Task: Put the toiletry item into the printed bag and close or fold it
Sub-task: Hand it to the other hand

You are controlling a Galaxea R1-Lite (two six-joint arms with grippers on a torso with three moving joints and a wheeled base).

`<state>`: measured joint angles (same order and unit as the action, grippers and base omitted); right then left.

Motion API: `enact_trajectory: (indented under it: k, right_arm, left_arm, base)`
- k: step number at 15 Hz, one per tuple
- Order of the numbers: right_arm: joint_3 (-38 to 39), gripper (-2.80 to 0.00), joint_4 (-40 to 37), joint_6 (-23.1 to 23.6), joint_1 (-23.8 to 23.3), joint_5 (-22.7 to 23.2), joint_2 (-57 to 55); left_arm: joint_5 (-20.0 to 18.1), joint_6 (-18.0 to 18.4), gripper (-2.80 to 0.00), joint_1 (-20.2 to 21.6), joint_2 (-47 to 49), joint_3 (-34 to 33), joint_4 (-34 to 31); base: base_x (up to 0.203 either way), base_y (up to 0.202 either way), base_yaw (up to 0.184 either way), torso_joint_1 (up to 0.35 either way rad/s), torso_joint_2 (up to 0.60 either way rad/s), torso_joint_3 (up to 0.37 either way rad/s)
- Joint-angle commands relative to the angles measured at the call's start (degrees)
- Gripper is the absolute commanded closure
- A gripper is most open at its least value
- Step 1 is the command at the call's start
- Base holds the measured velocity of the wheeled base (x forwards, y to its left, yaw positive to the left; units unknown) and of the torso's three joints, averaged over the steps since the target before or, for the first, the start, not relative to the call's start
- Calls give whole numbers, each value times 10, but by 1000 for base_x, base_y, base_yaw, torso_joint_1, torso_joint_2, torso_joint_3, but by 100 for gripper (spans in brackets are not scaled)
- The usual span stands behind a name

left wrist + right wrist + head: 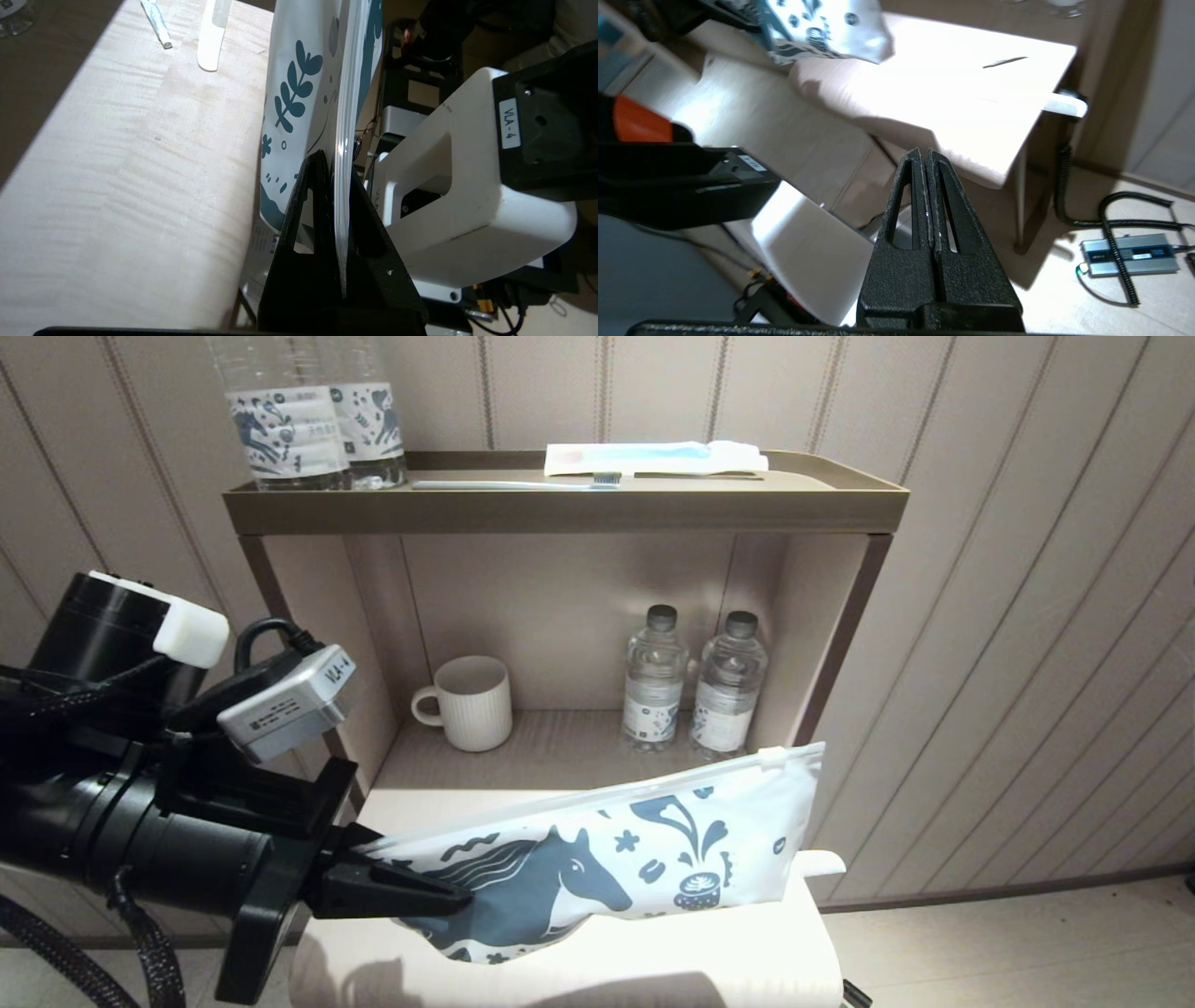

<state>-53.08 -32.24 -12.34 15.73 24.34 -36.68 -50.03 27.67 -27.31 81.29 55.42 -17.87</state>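
The soft white pouch printed with a dark blue horse, the printed bag [616, 859], hangs tilted above the pale wooden tabletop [579, 980], its zipper edge rising toward the shelf unit. The left gripper [411, 893] reaches in level from the left, its black fingers [299, 219] pinching the bag's near end. The slim white toiletry item [211, 39] lies flat on the tabletop, well apart from those fingers. The right gripper [928, 158] hovers high beside the tabletop, fingers pressed together, holding nothing.
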Motion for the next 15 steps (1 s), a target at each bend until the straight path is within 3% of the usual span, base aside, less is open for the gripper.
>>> enact_trajectory:
  k: [1, 2, 3, 6, 8, 12, 15]
  right_arm:
    - [-79, 0, -15, 12, 46, 4, -173]
    - [-128, 0, -37, 27, 55, 6, -219]
    - [-177, -280, -69, 51, 61, 7, -261]
    - [-316, -280, -255, 181, 78, 8, -353]
    - [-377, -280, -324, 229, 88, 7, -406]
    - [-404, -280, -328, 254, 127, -8, -478]
    - [-348, -280, -239, 282, 166, -8, -489]
  left_arm:
    - [-3, 46, 0, -1, 40, 9, -14]
    - [-2, 69, 0, -1, 50, 10, -30]
    - [-1, 79, 0, 0, 57, 11, -38]
    - [-2, 93, 0, 18, 83, 23, -39]
    - [-2, 97, 0, 22, 93, 28, -36]
    - [-13, 97, 0, 22, 100, 53, -39]
    - [-19, 97, 0, 22, 94, 57, -40]
  base:
    - [0, 0, 0, 0, 0, 0]
    - [0, 0, 0, 0, 0, 0]
    - [0, 0, 0, 0, 0, 0]
    - [0, 0, 0, 0, 0, 0]
    - [0, 0, 0, 0, 0, 0]
    - [0, 0, 0, 0, 0, 0]
    - [0, 0, 0, 0, 0, 0]
